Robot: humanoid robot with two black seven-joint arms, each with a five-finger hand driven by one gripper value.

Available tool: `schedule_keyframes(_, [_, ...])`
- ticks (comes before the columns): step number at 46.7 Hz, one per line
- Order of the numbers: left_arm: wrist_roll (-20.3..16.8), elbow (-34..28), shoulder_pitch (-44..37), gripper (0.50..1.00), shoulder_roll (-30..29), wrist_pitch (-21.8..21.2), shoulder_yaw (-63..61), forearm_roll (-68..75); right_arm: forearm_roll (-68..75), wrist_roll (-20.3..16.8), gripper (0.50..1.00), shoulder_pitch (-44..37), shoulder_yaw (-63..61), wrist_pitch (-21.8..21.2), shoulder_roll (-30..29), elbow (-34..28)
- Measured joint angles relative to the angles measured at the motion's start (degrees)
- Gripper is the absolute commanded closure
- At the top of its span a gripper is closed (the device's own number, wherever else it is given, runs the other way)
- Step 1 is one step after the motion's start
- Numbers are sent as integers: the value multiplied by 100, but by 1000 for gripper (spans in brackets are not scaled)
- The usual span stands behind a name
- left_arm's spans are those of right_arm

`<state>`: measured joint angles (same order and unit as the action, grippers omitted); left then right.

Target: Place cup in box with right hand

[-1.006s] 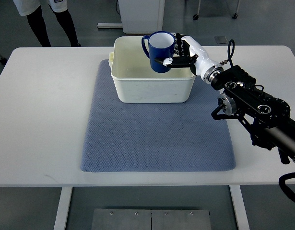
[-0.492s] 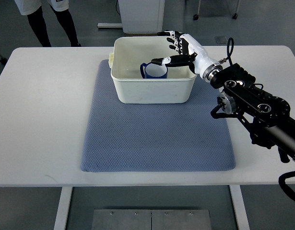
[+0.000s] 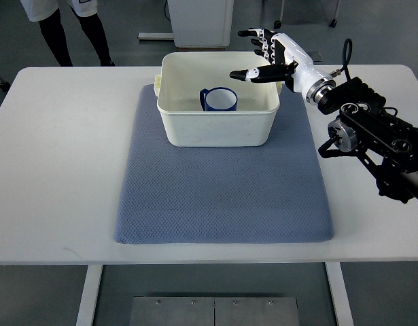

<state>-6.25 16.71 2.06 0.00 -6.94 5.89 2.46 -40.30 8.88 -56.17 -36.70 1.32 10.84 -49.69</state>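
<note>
1. Top view, the task's things: the blue cup (image 3: 219, 100) stands upright inside the white box (image 3: 217, 129), on its floor toward the near wall, mouth up and handle pointing to the picture's left. The box sits at the far end of a blue-grey mat (image 3: 222, 190) on the white table (image 3: 66, 156).
2. Top view, the hands: the right hand (image 3: 271, 58) hovers above the box's far right corner, fingers spread, thumb (image 3: 248, 73) stretched toward the cup, gripping nothing and well clear of the rim. No left arm shows.
3. Top view, how the cup likely handles: it looks like a glazed mug, so stiff, fairly heavy for its size, smooth enough to slip, and liable to chip against the hard box wall; material cannot be confirmed from this steep angle.
4. Top view, where to take hold: across the body, thumb opposite fingers, seems soundest; the handle faces away from the right hand.
5. Top view, progress: placement appears complete.
</note>
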Motion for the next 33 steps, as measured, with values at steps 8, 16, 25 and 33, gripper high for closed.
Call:
schedule_keyframes(8, [0, 1, -1, 500, 0, 0, 0, 0, 409, -16, 509, 0, -131, -72, 303, -16])
schedule_keyframes(16, [0, 0, 0, 500, 0, 0, 0, 0, 1028, -35, 509, 30, -244, -90, 523, -7])
schedule_keyframes(25, [-1, 1, -3, 500, 0, 0, 0, 0, 1354, -120, 509, 276, -706, -89, 613, 4])
schedule_keyframes(33, [0, -1, -6, 500, 0, 0, -1, 0, 1377, -404, 507, 592, -1495, -89, 511, 5])
